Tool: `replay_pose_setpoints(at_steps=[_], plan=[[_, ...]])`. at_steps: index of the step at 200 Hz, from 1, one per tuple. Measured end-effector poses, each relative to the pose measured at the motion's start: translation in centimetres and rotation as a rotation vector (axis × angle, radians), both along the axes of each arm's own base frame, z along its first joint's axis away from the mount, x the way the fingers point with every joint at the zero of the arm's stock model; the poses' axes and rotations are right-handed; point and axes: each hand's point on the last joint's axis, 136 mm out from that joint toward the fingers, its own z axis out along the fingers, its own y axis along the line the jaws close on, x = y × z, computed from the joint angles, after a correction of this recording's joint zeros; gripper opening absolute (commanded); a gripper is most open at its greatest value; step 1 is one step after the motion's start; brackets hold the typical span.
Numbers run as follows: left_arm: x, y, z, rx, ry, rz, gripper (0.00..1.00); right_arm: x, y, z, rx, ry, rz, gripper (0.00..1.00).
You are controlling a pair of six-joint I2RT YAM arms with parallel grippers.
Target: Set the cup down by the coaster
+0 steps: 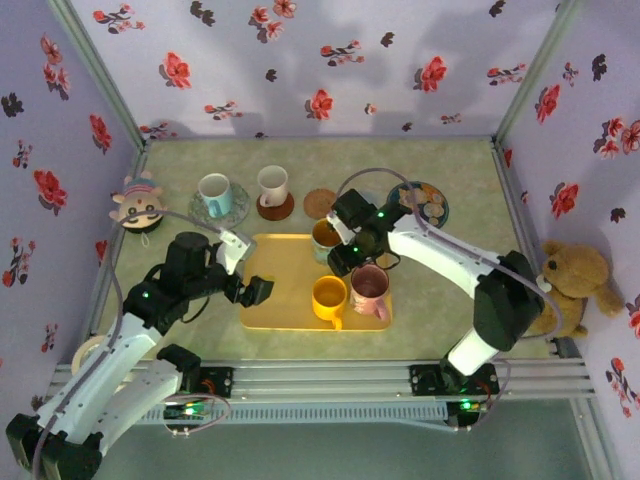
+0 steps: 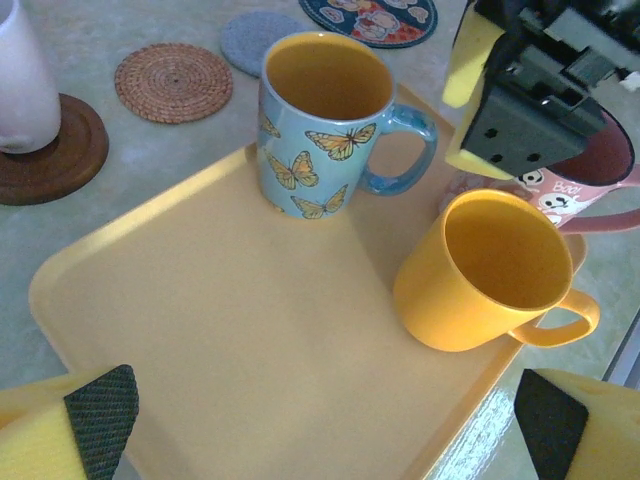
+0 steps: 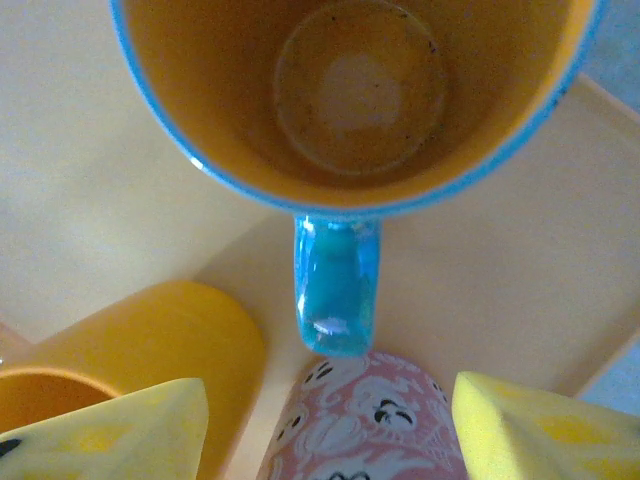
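Three cups stand on the yellow tray (image 1: 280, 300): a blue butterfly cup (image 1: 325, 235), a plain yellow cup (image 1: 328, 297) and a pink skull-print cup (image 1: 369, 290). A woven coaster (image 1: 320, 203) lies on the table behind the tray, and a grey coaster (image 2: 262, 40) lies beside it. My right gripper (image 1: 352, 258) hovers between the butterfly cup and the pink cup. In the right wrist view its jaws (image 3: 330, 400) stand open, with the pink cup (image 3: 365, 425) below them and the blue handle (image 3: 335, 285) just ahead. My left gripper (image 2: 325, 425) is wide open over bare tray, holding nothing.
A white cup on a brown wooden coaster (image 1: 275, 208) and a cup on a saucer (image 1: 218, 197) stand at the back left. A patterned mat (image 1: 425, 203) lies at the back right. A plush toy (image 1: 140, 203), a tape roll (image 1: 88, 352) and a teddy bear (image 1: 570, 280) sit along the sides.
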Motion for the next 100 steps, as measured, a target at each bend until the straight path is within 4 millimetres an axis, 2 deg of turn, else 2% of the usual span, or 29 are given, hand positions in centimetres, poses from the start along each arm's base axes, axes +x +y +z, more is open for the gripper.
replay_pose_setpoints(at_steps=[70, 100], plan=[[-0.1, 0.4, 0.7, -0.014, -0.045, 0.018, 1.00, 1.1, 1.1, -1.2, 0.002, 0.004, -0.011, 0.54], [-0.1, 0.6, 0.3, -0.007, -0.043, 0.025, 1.00, 1.3, 1.3, -1.8, -0.004, 0.011, -0.012, 0.50]])
